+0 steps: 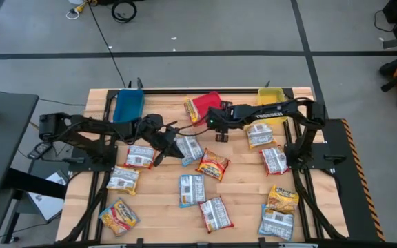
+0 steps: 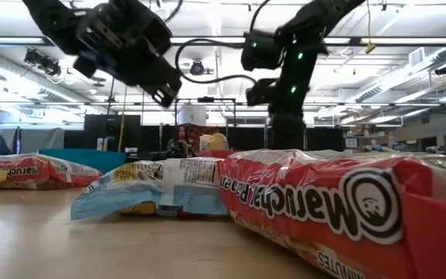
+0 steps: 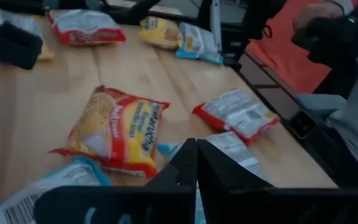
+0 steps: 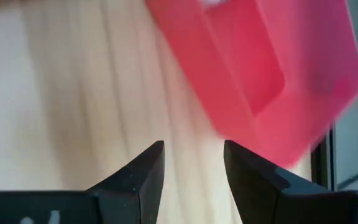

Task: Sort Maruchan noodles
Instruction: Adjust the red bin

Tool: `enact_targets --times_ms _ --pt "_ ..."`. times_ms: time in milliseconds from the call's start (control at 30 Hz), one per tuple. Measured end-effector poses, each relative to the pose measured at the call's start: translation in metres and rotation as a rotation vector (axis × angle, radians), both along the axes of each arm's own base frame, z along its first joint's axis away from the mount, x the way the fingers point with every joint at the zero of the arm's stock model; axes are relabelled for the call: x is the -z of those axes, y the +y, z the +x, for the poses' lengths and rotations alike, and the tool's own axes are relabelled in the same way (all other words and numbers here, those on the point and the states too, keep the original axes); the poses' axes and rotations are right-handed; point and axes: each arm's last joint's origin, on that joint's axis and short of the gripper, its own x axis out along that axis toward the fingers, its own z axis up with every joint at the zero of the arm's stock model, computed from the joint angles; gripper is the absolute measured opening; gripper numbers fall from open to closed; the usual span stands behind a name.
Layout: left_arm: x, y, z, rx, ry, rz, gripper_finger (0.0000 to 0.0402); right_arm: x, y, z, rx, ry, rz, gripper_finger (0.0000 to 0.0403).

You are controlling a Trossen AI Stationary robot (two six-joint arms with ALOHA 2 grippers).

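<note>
Maruchan noodles lie scattered flat over the wooden table, most in the near half, one beside the red bin. Left gripper hangs mid-table left of centre, fingers pressed together (nothing in them). Farther back, right gripper hovers just near of the red bin, fingers apart, empty.

Noodle packets lie scattered over the wooden surface — blue bin, red bin and yellow bin line its far edge. The right pincer hangs just beside the red bin — the left pincer among middle packets.
</note>
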Motion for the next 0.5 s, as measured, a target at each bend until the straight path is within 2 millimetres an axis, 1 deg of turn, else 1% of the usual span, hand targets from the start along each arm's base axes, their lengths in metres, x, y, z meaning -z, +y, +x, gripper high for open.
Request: enact_targets --times_ms 100,200,267,333,433,500 --pt "-0.012 -0.002 -0.007 0.007 -0.031 0.027 0.0009 -0.01 0.014 -0.013 0.056 0.043 0.076 0.0171" --pt "-0.024 -0.003 -0.013 0.007 -0.084 0.051 0.0009 -0.017 0.025 -0.016 0.081 0.001 0.172 0.0171" --pt "-0.03 -0.004 -0.018 0.003 -0.102 0.061 0.0009 -0.017 0.031 -0.009 0.055 -0.066 0.193 0.0171" --pt "-0.038 -0.004 -0.022 -0.026 -0.135 0.081 0.0009 -0.014 0.034 0.004 0.018 -0.182 0.176 0.0171" --pt "-0.053 -0.002 -0.037 -0.108 -0.156 0.122 0.0009 -0.003 0.037 0.024 -0.064 -0.308 0.141 0.0171" --pt "-0.06 -0.001 -0.049 -0.182 -0.148 0.147 0.0009 0.006 0.036 0.036 -0.108 -0.342 0.108 0.0171"
